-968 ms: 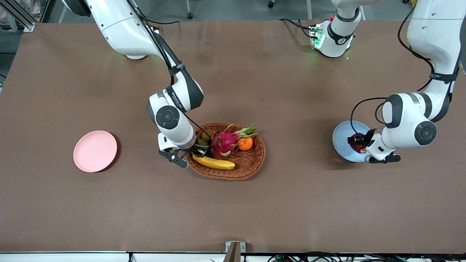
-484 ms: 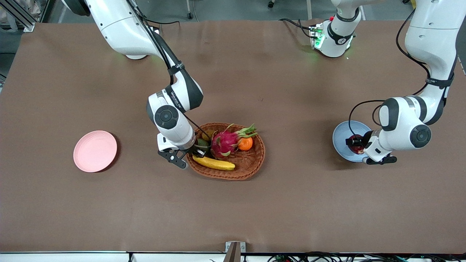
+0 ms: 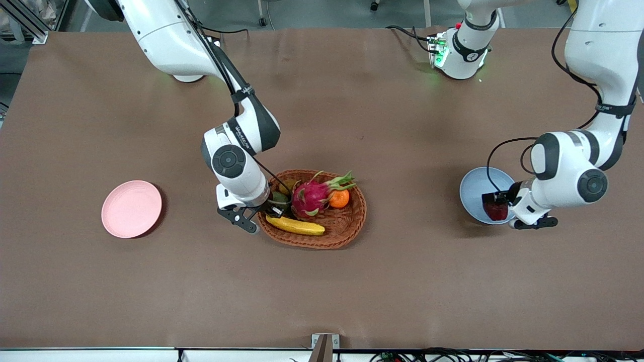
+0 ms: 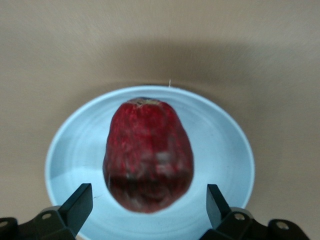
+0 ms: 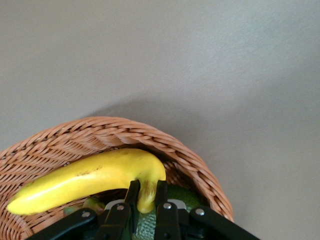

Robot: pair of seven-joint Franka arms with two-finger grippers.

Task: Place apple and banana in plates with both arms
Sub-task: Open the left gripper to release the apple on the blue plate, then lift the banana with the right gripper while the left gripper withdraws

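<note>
Left gripper [image 4: 147,210] just let go, fingers apart, apple [image 3: 496,210] on blue plate [image 3: 473,188]; right gripper [image 5: 146,192] now clamps banana [image 5: 85,177] in basket [image 3: 347,231].

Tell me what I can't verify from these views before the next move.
- Banana stem end: the right gripper covers it in the front view only.
- Green fruit under the banana: too hidden to name.
- Apple on the blue plate: contact underneath is unseen; the left gripper shows only its fingers.
</note>
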